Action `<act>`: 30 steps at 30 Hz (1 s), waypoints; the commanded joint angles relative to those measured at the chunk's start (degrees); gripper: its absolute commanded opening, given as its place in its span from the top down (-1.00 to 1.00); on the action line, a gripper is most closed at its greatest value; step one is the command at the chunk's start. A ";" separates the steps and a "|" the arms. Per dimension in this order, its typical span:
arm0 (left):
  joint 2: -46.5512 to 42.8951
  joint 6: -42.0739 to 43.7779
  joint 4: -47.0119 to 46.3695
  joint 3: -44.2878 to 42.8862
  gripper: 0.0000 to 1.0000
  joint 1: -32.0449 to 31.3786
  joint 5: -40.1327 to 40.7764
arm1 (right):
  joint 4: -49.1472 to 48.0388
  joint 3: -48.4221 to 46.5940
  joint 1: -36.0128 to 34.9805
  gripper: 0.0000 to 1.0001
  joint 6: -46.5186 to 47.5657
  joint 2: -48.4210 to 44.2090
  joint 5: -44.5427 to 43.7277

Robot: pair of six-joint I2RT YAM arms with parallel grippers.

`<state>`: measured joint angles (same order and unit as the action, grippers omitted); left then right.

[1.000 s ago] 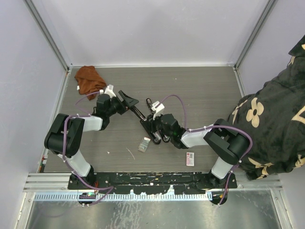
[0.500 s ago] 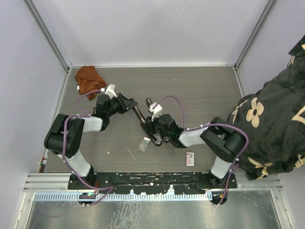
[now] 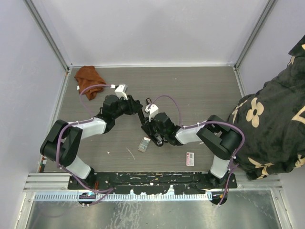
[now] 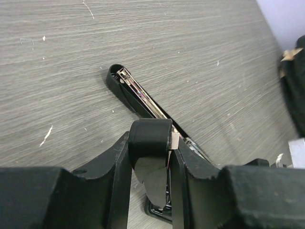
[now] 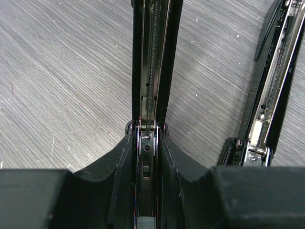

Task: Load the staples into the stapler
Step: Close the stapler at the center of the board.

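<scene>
Arms low, angled inward; left hand (image 4: 150, 145) and right hand (image 5: 148, 138) tight on stapler (image 4: 133, 90)

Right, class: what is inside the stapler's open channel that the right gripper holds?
A coiled spring runs down the stapler channel, with a metal hinge piece near the right gripper. The staples are not in the part shown. The fingers cover its near end.
</scene>
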<state>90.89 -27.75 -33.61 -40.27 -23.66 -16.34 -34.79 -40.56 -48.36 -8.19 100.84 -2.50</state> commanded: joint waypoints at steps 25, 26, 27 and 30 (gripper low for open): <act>-7.00 33.63 3.04 4.27 0.85 -19.50 26.46 | 4.24 -0.94 -0.08 0.04 1.17 -11.25 0.12; -7.04 33.91 3.02 4.32 0.85 -19.73 26.67 | 4.54 -0.14 -0.07 0.04 1.06 -12.40 0.13; -7.05 34.19 2.95 4.39 0.86 -19.98 26.91 | 4.98 0.71 -0.06 0.03 0.97 -13.57 0.13; -7.04 35.19 2.78 4.45 0.86 -20.78 27.74 | 6.42 3.28 -0.01 0.02 0.65 -17.18 -0.60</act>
<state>83.99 3.73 -33.69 -37.45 -43.09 9.91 -27.18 -39.20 -48.25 -6.68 89.84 -2.11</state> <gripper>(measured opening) 0.321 0.485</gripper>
